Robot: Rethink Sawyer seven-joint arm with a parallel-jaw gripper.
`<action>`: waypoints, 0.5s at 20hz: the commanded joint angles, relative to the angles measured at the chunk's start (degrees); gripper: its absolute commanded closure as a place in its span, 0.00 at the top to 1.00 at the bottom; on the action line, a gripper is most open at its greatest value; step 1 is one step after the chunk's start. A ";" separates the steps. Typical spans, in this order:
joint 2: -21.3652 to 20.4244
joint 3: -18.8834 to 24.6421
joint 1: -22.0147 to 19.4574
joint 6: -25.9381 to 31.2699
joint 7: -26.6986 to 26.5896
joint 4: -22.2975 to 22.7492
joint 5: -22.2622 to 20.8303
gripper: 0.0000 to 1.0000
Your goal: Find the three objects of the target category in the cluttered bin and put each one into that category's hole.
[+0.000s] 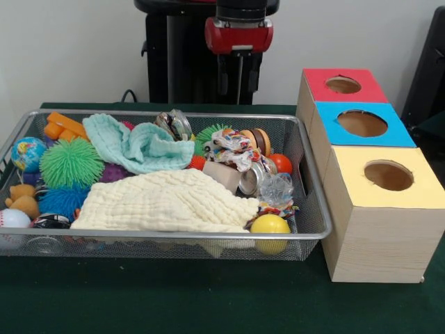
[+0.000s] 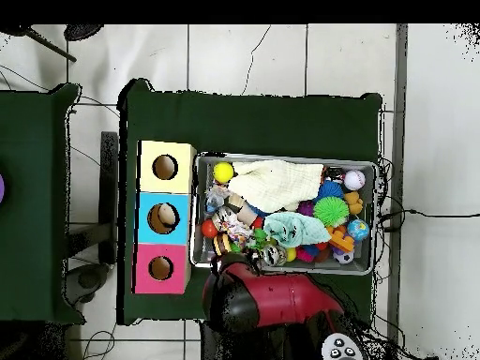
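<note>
Firstly, we can tell that the gripper [image 1: 238, 78] is open: in the front view its fingers show apart above the far rim of the wire bin [image 1: 167, 239], though from overhead the red arm [image 2: 272, 300] covers it. We cannot tell which things belong to the target category. Much of the bin's contents lies buried: a cream cloth [image 1: 167, 202] covers the middle, and a pale green cloth [image 1: 135, 145] lies behind it. Round them we count at least three spiky balls, two green [image 1: 71, 163] and one blue [image 1: 61, 200], one globe ball [image 1: 28, 153], one baseball [image 1: 14, 218], one yellow ball [image 1: 270, 225] and one crushed can [image 1: 252, 178]. The bin sits on a dark green tablecloth [image 1: 208, 299] before a white wall; the floor is pale tile. Just beside the bin stand three wooden boxes in a row, each with one round hole: red [image 1: 343, 85], blue [image 1: 362, 123] and yellow [image 1: 388, 175].
</note>
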 commanded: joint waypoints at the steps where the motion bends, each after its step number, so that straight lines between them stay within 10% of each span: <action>1: 6.18 -2.13 0.79 -9.92 6.86 -4.32 -4.62 1.00; 10: 10.79 -4.21 1.31 -16.19 6.37 -5.66 -5.43 1.00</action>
